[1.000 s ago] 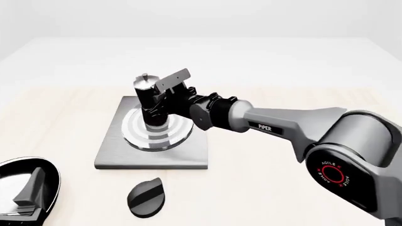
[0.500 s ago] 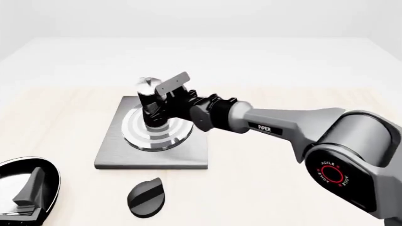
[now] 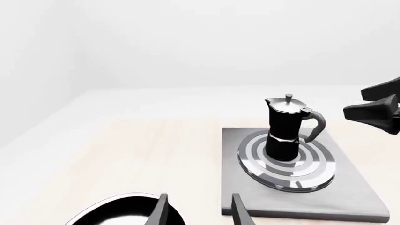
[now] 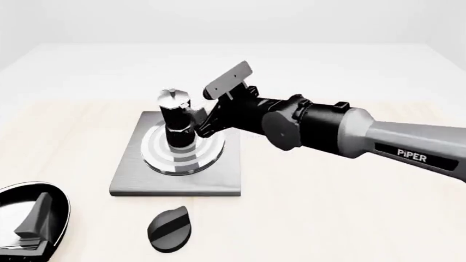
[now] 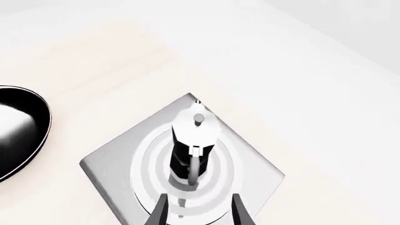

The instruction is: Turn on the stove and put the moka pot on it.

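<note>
since the moka pot (image 4: pixel 174 121) stands upright on the stove (image 4: pixel 174 183), your placing looks done.
right gripper (image 5: pixel 195 212) spread wide, holding nothing; left gripper (image 3: pixel 196 211) likewise; knob (image 4: pixel 169 229) untouched.

The right gripper (image 4: pixel 206 121) has let go of the moka pot (image 4: pixel 175 121) and risen.

Simulated tabletop (image 4: pixel 350 218) (pale wood, blank white backdrop), stove (image 4: pixel 131 180) plate
</note>
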